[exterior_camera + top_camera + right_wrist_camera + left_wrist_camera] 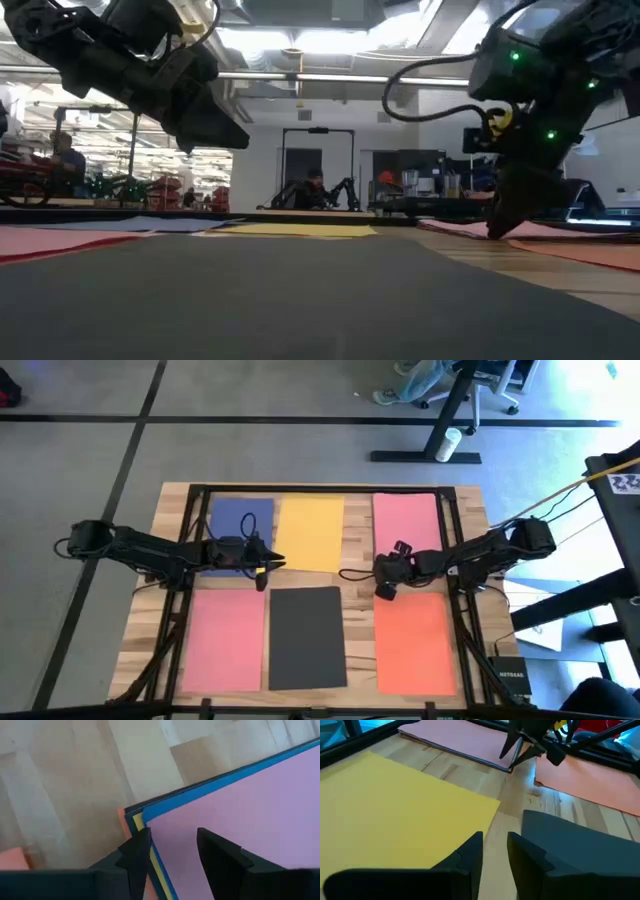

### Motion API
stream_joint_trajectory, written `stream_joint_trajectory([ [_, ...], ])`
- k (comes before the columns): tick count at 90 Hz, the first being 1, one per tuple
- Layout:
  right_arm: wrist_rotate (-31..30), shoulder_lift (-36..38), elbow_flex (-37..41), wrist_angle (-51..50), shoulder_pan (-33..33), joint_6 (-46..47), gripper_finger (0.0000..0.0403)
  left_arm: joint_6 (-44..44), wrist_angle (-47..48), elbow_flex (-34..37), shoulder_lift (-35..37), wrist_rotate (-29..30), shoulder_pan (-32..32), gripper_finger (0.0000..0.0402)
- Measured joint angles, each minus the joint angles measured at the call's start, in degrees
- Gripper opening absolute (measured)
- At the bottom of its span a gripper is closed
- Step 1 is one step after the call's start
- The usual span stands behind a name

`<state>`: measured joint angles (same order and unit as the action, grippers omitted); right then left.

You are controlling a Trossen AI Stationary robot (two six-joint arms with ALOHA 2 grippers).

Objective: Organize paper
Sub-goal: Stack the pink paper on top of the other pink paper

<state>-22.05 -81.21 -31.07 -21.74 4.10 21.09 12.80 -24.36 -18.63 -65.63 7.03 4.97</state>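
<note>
The right end effector [385, 582] sits right of centre in the high view, fingers slightly parted and holding nothing, tips at the near corner of the pink-topped paper stack [407, 523]; blue, yellow and orange sheet edges show beneath it. The left end effector [266, 567], narrowly open and empty, hovers left of centre over the yellow sheet's [310, 532] lower edge, above the dark grey sheet [306, 637] on the table [355, 610].

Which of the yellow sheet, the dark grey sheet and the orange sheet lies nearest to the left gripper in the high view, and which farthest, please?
Measured from the left gripper:
1. Yellow sheet: its near corner sits right beside the gripper, in the back row's middle.
2. Dark grey sheet: just in front, in the front row's middle.
3. Orange sheet: front right, clearly farthest.
</note>
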Motion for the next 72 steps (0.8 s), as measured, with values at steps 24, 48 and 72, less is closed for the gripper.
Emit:
stream_joint_trajectory([
  [24,2.3,0.0,0.0,1.7,0.0,1.3,0.0134,0.3,0.4,0.0,0.0,0.0,0.0,0.0075],
  [48,3.9,1.7,-0.3,2.1,0.0,1.6,0.0134,0.4,1.1,0.0,0.0,0.0,0.0,0.0075],
  [72,5.0,2.0,-4.0,-2.0,0.0,0.7,0.0133,0.9,1.3,0.0,0.0,0.0,0.0,0.0075],
])
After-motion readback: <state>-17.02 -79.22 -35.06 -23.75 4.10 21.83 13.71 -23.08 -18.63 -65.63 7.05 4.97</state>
